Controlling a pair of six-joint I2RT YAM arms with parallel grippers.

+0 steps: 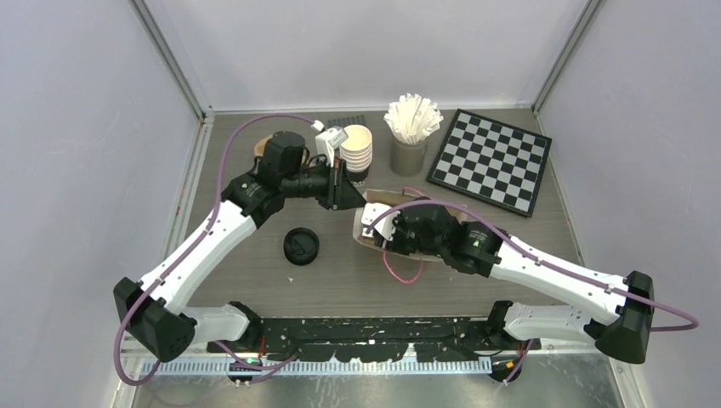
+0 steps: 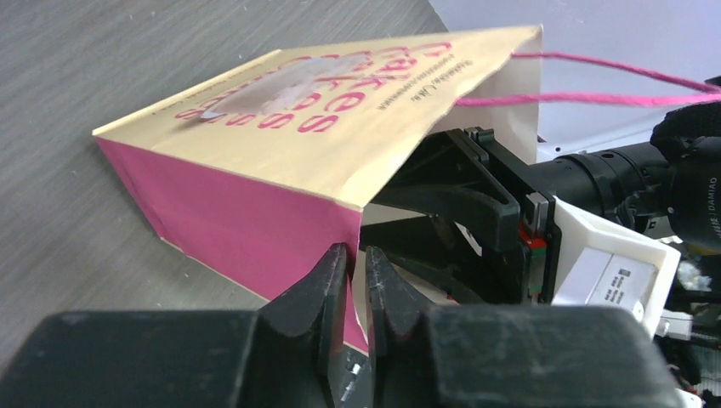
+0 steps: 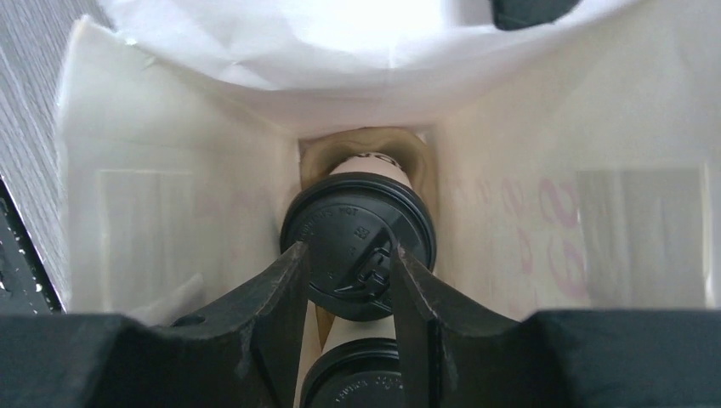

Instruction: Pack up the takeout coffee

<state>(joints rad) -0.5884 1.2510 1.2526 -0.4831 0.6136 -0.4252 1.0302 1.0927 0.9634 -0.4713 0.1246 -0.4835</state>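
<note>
Left gripper (image 2: pixel 357 276) pinches the paper bag (image 2: pixel 281 127); right gripper's (image 3: pixel 347 253) hold on centre-frame lidded cup (image 3: pixel 357 212) unclear; slipping bag risks toppling it.

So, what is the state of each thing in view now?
paper bag: standing upright, mouth open.
far lidded cup: inside the bag, lid on.
near lidded cup: inside the bag, lid on.
left pincer: shut on the bag's rim.
right pincer: inside the bag, grip unclear.
cup stack: upright, lidless.

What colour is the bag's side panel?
Bright pink; the bag shows best in the left wrist view.
</note>
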